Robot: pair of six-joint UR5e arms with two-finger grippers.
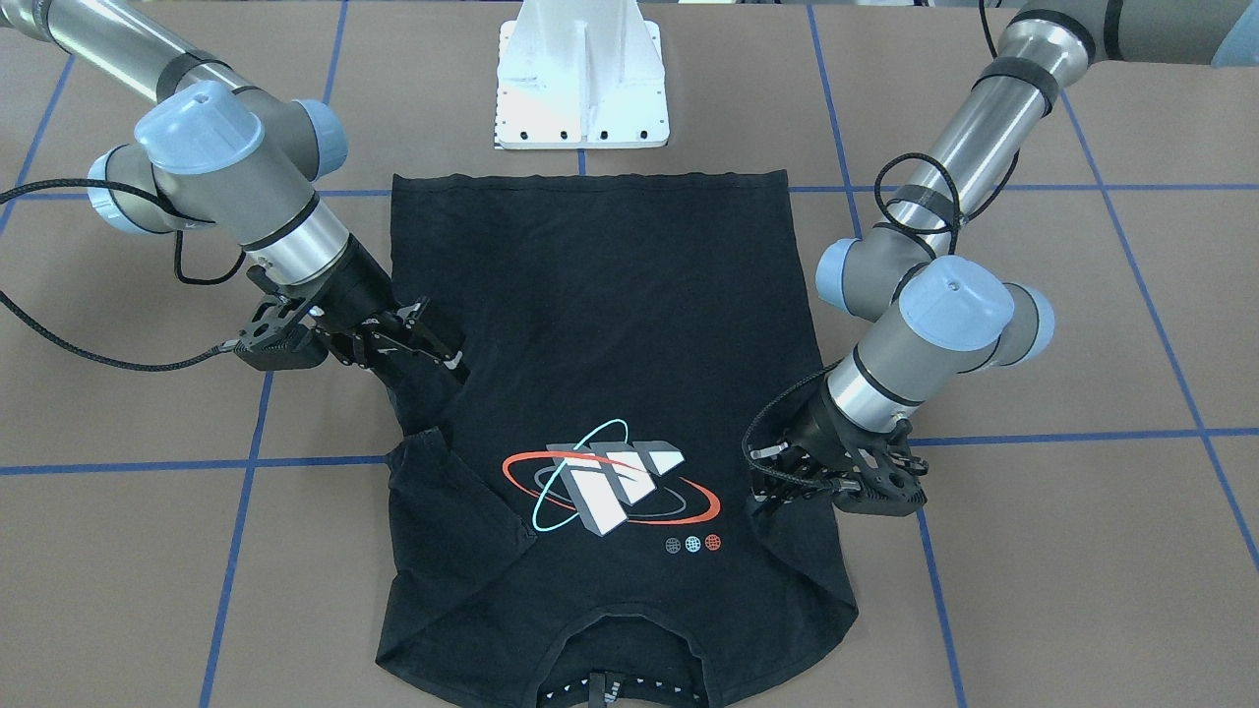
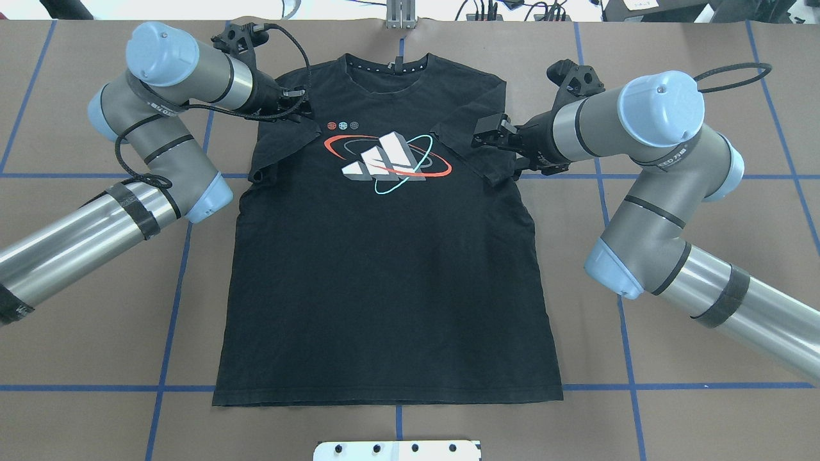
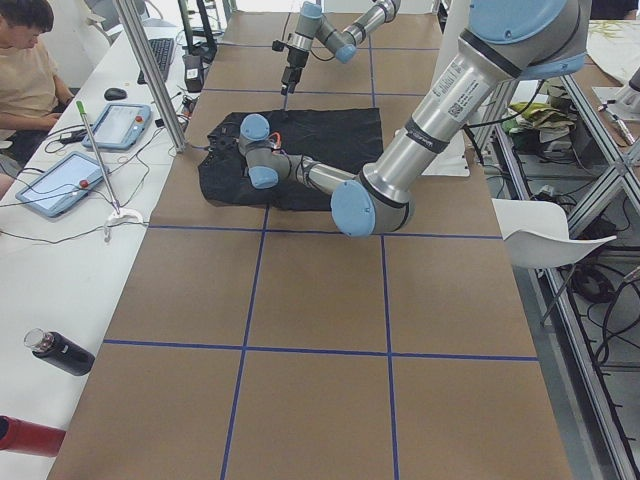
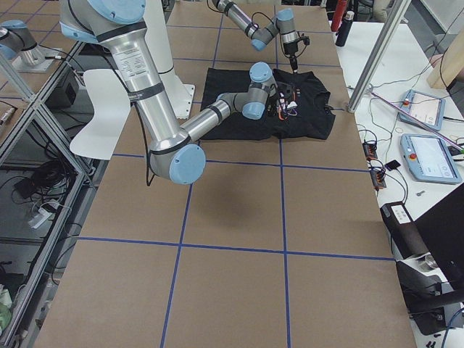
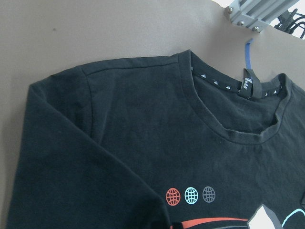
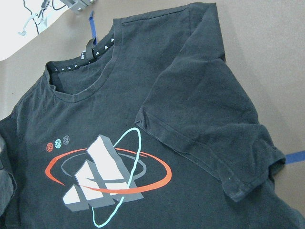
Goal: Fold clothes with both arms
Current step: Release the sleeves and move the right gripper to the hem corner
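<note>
Right gripper (image 1: 443, 341), jaws apart, and left gripper (image 1: 769, 477), jaws nearly closed, flank the collar-to-hem axis of the T-shirt (image 1: 610, 295).

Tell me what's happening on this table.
A two-armed robot is folding a black T-shirt that lies logo-up on the table. Both sleeves are already turned in over the chest. The left tool sits by one folded sleeve and the right tool by the other. The right one looks open, and neither clearly holds fabric.
</note>
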